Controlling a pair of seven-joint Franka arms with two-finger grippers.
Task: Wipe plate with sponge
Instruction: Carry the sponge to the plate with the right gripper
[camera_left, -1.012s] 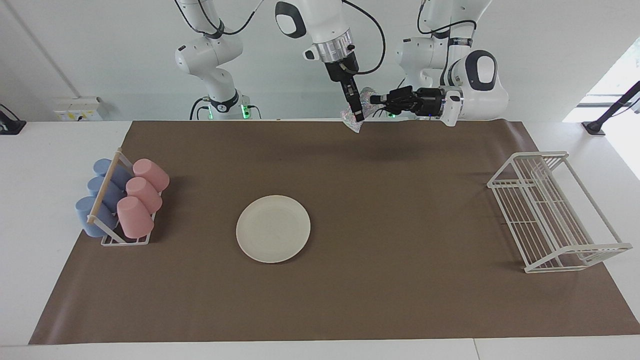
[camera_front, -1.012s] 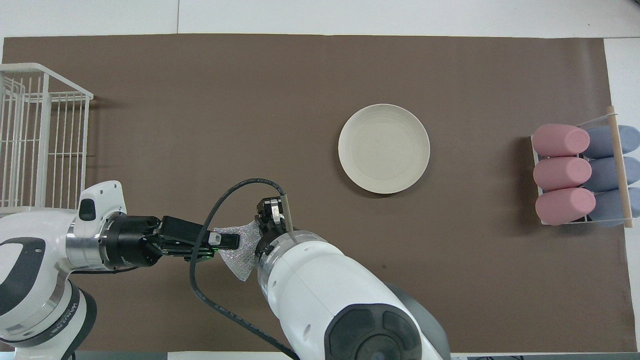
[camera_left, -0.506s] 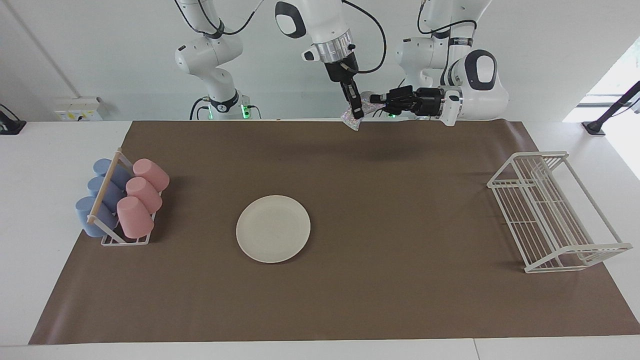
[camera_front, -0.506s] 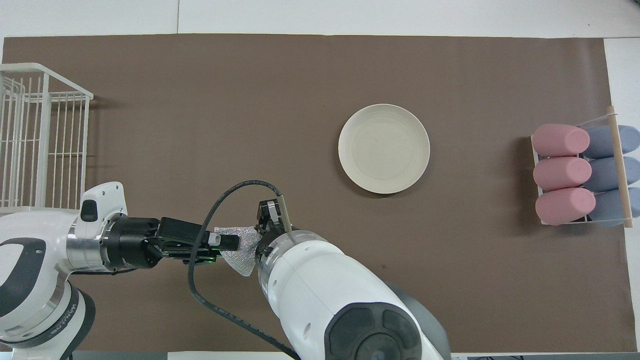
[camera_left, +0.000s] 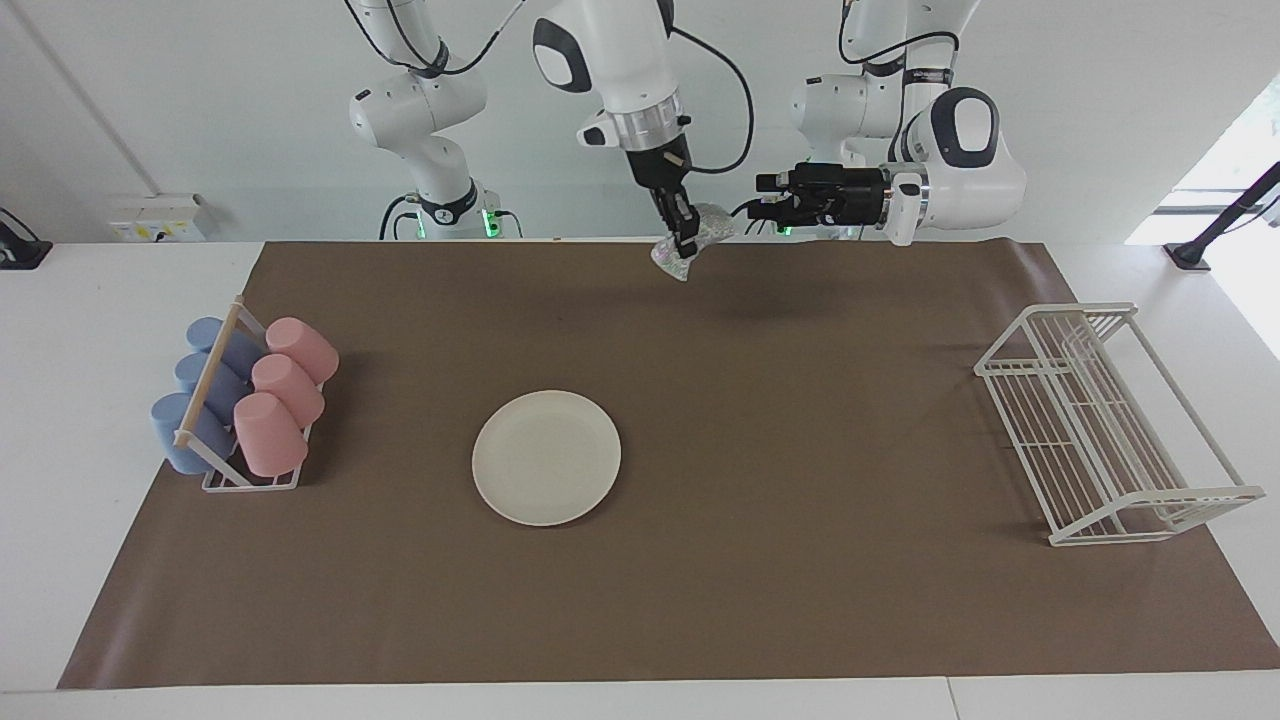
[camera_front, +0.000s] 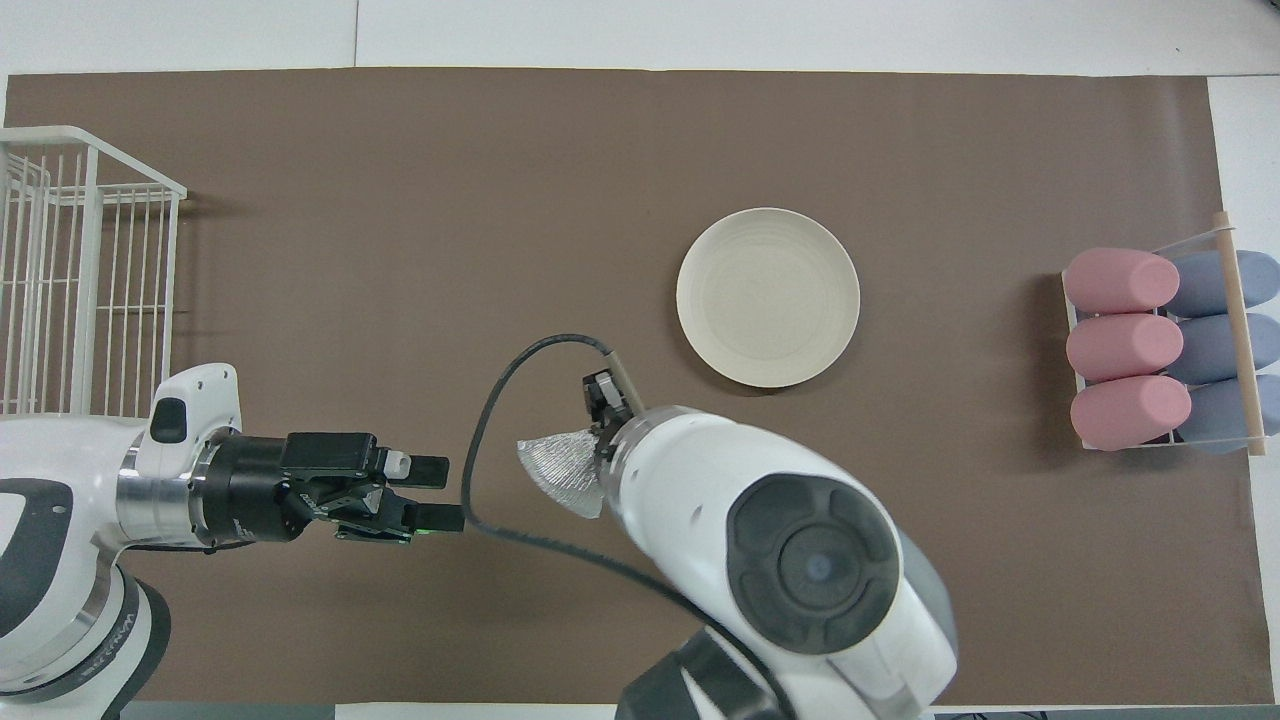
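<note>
Two-arm cell, handover region to the outer edge of the worktop (camera_left: 60, 420); clock directions are read in the overhead view.

(a) Left end effector (camera_front: 445, 493) (camera_left: 762, 197): raised over the brown mat (camera_front: 400, 200), lying level. Its fingers (camera_front: 432, 467) stand wide apart with nothing between them. It points toward 3 o'clock, at the sponge (camera_front: 558, 470) (camera_left: 714, 223), and a clear gap separates the two.

(b) Right end effector (camera_left: 687, 243): raised over the mat, pointing down, pinched tight on the sponge. The silvery pad hangs from this grip in mid-air, one flap drooping below the fingertips and one bulging toward the left end effector. It touches neither the mat nor the plate (camera_front: 768, 297) (camera_left: 546, 457).

(c) Plate: cream-white, flat on the mat near its middle, at about 1 o'clock from the sponge and well apart from it. Nothing lies on it.

(d) Cup rack (camera_front: 1240, 330) (camera_left: 212, 372): at 3 o'clock from the plate, at the right arm's end of the mat. It holds three pink cups (camera_front: 1122, 345) (camera_left: 286, 388) and three blue cups (camera_front: 1220, 345) (camera_left: 200, 385) lying on their sides.

(e) Wire dish rack (camera_front: 80, 270) (camera_left: 1100, 430): white, at 9 o'clock from the plate, at the left arm's end of the mat.
</note>
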